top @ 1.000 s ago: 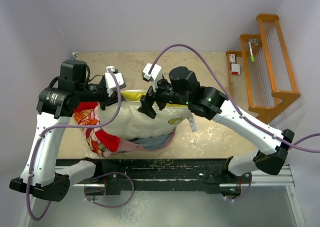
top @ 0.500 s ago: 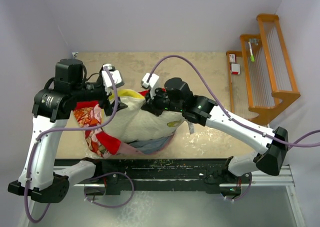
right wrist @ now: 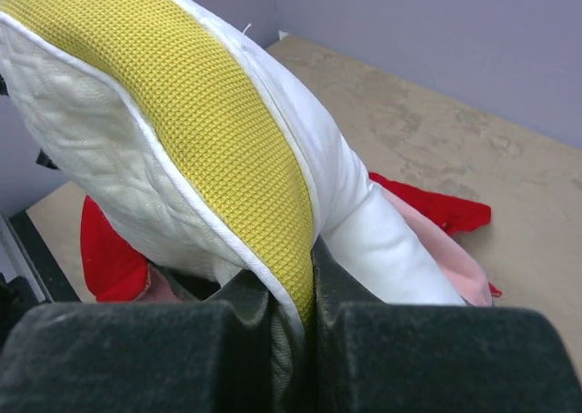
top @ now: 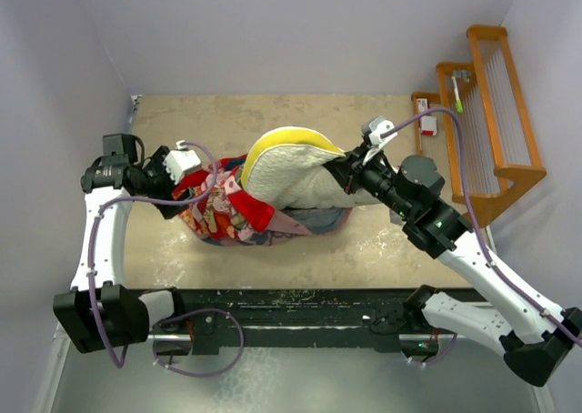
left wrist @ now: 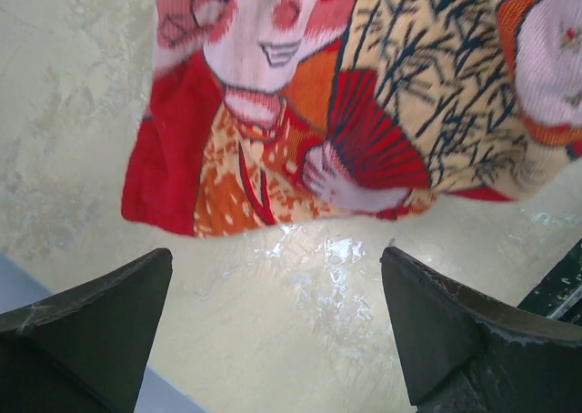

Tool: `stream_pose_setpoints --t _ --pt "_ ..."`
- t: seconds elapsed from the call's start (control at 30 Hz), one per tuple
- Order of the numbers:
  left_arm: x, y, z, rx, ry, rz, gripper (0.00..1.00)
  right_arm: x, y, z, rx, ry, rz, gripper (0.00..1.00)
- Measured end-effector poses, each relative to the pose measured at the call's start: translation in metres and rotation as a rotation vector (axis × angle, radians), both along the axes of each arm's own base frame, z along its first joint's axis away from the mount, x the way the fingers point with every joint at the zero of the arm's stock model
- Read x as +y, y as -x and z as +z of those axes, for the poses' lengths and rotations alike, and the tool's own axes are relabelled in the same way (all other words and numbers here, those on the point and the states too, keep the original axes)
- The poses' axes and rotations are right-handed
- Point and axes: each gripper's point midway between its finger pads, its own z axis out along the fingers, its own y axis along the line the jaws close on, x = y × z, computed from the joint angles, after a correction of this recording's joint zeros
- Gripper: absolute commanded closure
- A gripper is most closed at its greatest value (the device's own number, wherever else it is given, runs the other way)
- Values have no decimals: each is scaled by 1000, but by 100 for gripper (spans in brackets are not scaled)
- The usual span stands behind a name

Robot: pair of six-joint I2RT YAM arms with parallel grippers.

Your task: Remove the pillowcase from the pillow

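Light was pretty bright and even, with shiny glare on the table [left wrist: 305, 277] just under the pillowcase [left wrist: 364, 104], which looked kinda blurry.

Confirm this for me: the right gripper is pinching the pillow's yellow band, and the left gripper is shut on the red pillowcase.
Not quite. The left gripper is open and holds nothing; the pillowcase is clear of its jaws, as the left wrist view shows. The right gripper is indeed pinching the pillow by its yellow band.

Pale lilac walls [top: 300, 31]; beige mottled tabletop [top: 227, 113]; orange wooden rack [top: 486, 113], perhaps a loom.
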Motion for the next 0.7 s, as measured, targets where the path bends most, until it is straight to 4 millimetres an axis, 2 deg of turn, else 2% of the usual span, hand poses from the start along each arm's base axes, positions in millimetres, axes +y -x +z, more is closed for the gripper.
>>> stream_pose_setpoints --t 0.23,0.4,0.47,0.7 --pt "-1 -4 -19 -31 -12 -143 1 -13 -15 -35 83 33 -41 100" --pt "-10 11 -64 5 9 -232 1 -15 -23 -37 119 1 -42 100" --pt "-13 11 -73 8 25 -246 1 -16 -24 -36 124 -15 -34 100" --pt "-22 -26 -107 -32 31 -298 1 -28 -30 -28 146 -90 -10 100"
